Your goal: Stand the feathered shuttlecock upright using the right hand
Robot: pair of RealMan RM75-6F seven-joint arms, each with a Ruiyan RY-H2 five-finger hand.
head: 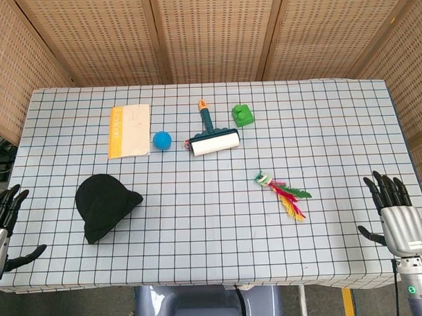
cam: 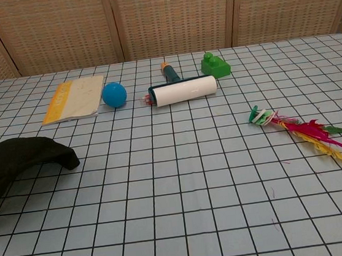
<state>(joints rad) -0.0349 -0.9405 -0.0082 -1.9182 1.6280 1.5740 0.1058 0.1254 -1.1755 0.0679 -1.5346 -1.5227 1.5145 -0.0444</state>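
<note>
The feathered shuttlecock [head: 281,194] lies flat on the checked tablecloth, right of centre. Its round base points up-left and its red, yellow and green feathers trail toward the lower right; the chest view shows the shuttlecock [cam: 301,128] lying on its side too. My right hand [head: 394,214] hovers at the table's right front edge, well to the right of the feathers, fingers spread and holding nothing. My left hand [head: 5,224] sits at the left front edge, fingers apart and empty. Neither hand appears in the chest view.
A black cap [head: 105,203] lies at the left front. Further back are a yellow-edged booklet [head: 129,130], a blue ball [head: 162,139], a lint roller [head: 214,138] and a green block [head: 243,114]. Wicker panels stand behind the table.
</note>
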